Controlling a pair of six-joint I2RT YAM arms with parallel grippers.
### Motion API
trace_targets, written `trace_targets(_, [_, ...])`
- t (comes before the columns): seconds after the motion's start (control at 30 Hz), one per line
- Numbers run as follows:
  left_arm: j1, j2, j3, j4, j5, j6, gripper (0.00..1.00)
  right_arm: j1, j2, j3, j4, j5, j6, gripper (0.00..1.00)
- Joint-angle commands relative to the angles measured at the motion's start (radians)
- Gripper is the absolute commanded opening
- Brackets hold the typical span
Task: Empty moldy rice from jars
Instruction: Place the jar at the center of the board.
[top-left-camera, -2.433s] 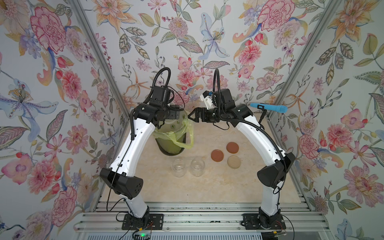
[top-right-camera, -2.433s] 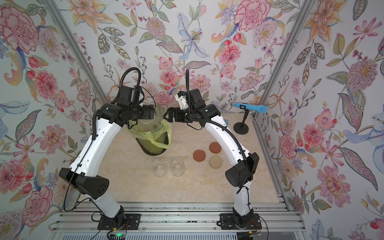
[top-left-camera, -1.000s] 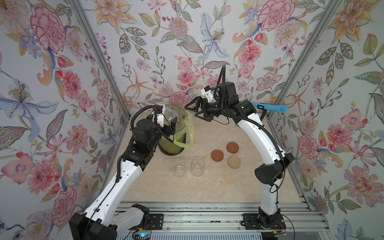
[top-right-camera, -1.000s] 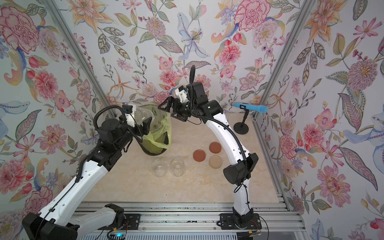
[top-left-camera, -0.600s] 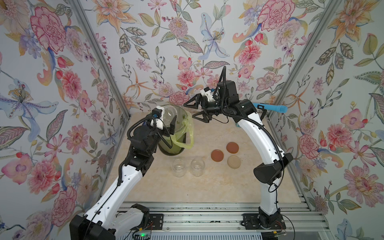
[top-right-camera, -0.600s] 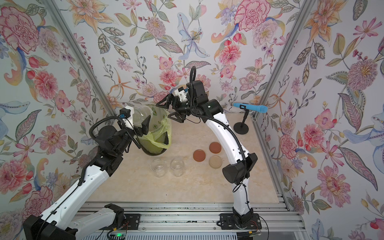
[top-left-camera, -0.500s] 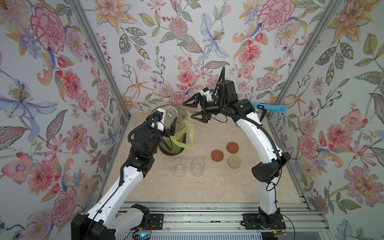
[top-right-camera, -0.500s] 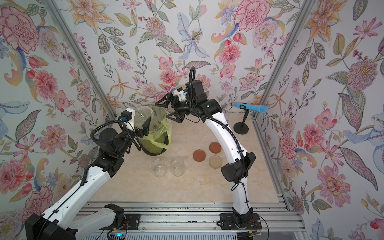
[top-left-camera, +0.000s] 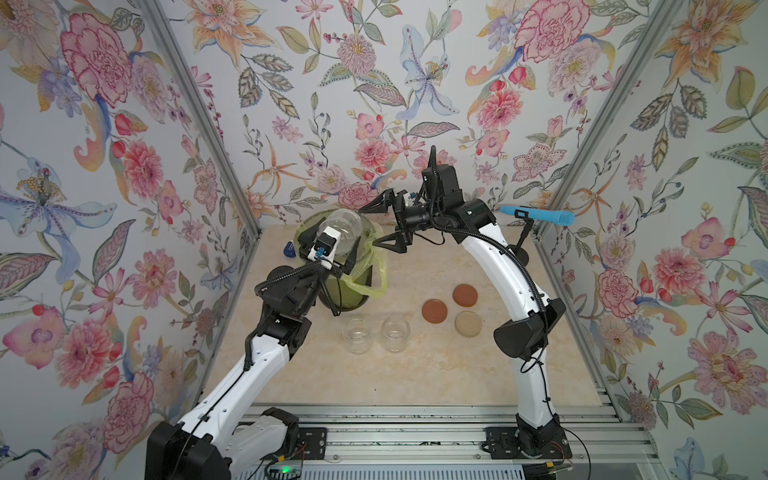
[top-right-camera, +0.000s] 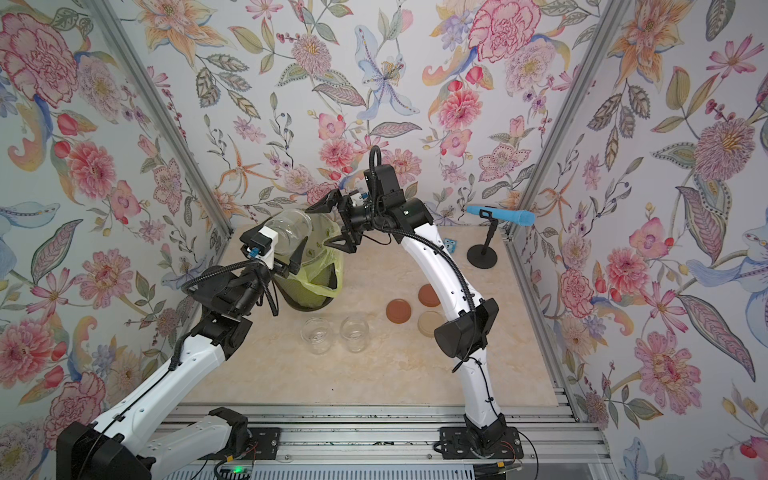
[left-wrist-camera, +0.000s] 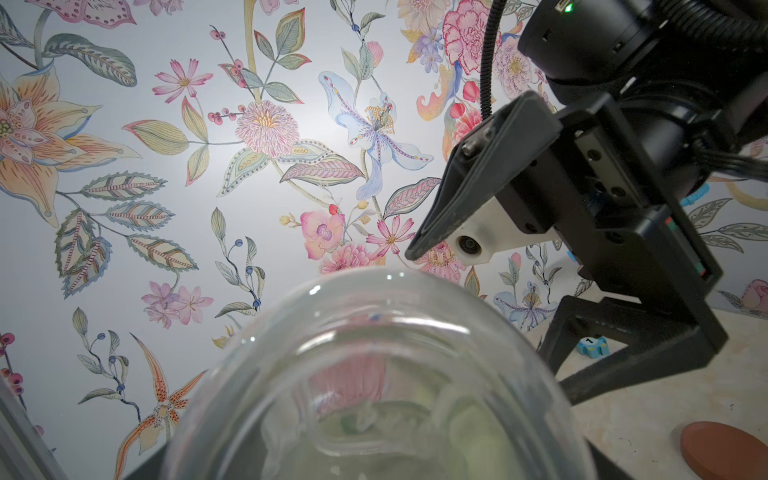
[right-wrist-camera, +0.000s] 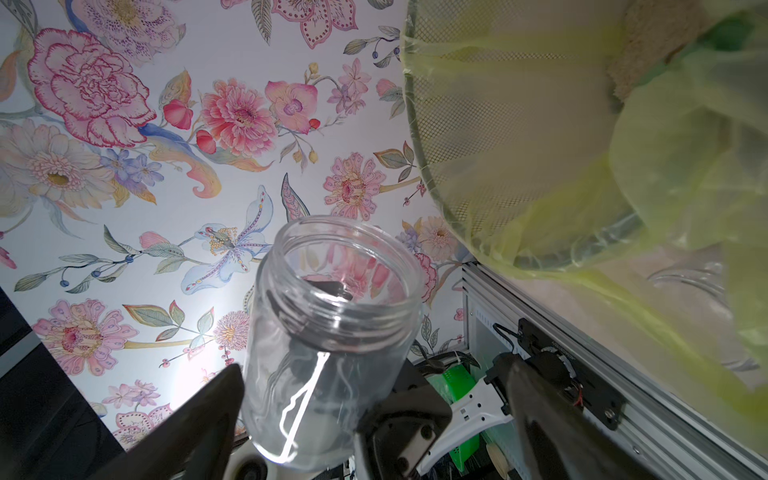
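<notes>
My left gripper is shut on a clear glass jar that looks empty, holding it tilted above the green bin with its yellow-green liner. The same jar fills the lower part of the left wrist view. My right gripper stands open close beside the jar's right side, fingers spread wide, nothing between them. In the right wrist view the jar shows open-mouthed. A beige grainy mass, the moldy rice, lies inside the liner. Two more jars stand on the table without lids, looking empty.
Two reddish-brown lids and a beige lid lie right of the standing jars. A blue microphone on a black stand is at the back right corner. Small blue pieces lie near the back wall. Floral walls close three sides.
My left arm has moved up a little, and the jar has risen from the bin's mouth. The right gripper has shifted left toward the jar and stayed open.
</notes>
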Motion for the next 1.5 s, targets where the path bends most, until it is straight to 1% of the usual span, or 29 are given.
trace_targets(0.0, [-0.008, 0.012, 0.009, 0.115, 0.028, 0.046, 0.0, 0.014, 0.005, 0.031, 0.032, -0.033, 0.078, 1.0])
trace_targets(0.17, [-0.031, 0.041, 0.021, 0.115, 0.018, 0.086, 0.0, 0.025, 0.01, 0.031, 0.077, -0.039, 0.129, 1.0])
trace_targets(0.5, [-0.09, 0.071, 0.039, 0.12, -0.019, 0.161, 0.0, 0.025, 0.024, 0.03, 0.095, -0.028, 0.14, 1.0])
trace_targets(0.57, [-0.099, 0.077, 0.04, 0.12, -0.021, 0.169, 0.0, 0.055, 0.026, 0.03, 0.099, -0.031, 0.142, 1.0])
trace_targets(0.63, [-0.108, 0.083, 0.043, 0.119, -0.026, 0.18, 0.0, 0.06, 0.029, 0.029, 0.1, -0.032, 0.147, 1.0])
trace_targets(1.03, [-0.119, 0.109, 0.049, 0.131, -0.036, 0.198, 0.0, 0.074, 0.037, 0.023, 0.101, -0.034, 0.143, 0.99])
trace_targets(1.07, [-0.119, 0.111, 0.049, 0.13, -0.038, 0.198, 0.0, 0.076, 0.037, 0.023, 0.101, -0.034, 0.143, 0.96])
trace_targets(1.13, [-0.119, 0.11, 0.047, 0.138, -0.047, 0.195, 0.0, 0.076, 0.039, 0.024, 0.101, -0.034, 0.142, 0.87])
trace_targets(1.17, [-0.119, 0.109, 0.045, 0.142, -0.051, 0.194, 0.0, 0.075, 0.039, 0.023, 0.101, -0.034, 0.142, 0.84])
trace_targets(1.2, [-0.118, 0.11, 0.043, 0.146, -0.056, 0.192, 0.0, 0.076, 0.038, 0.024, 0.102, -0.034, 0.139, 0.78])
trace_targets(1.27, [-0.118, 0.11, 0.04, 0.151, -0.066, 0.187, 0.0, 0.076, 0.039, 0.027, 0.104, -0.035, 0.129, 0.64])
trace_targets(1.33, [-0.119, 0.109, 0.035, 0.158, -0.076, 0.185, 0.0, 0.076, 0.038, 0.026, 0.104, -0.039, 0.121, 0.43])
trace_targets(1.43, [-0.121, 0.11, 0.034, 0.164, -0.084, 0.177, 0.0, 0.075, 0.039, 0.025, 0.104, -0.043, 0.112, 0.18])
trace_targets(1.47, [-0.12, 0.111, 0.034, 0.165, -0.087, 0.175, 0.0, 0.074, 0.039, 0.027, 0.104, -0.044, 0.109, 0.12])
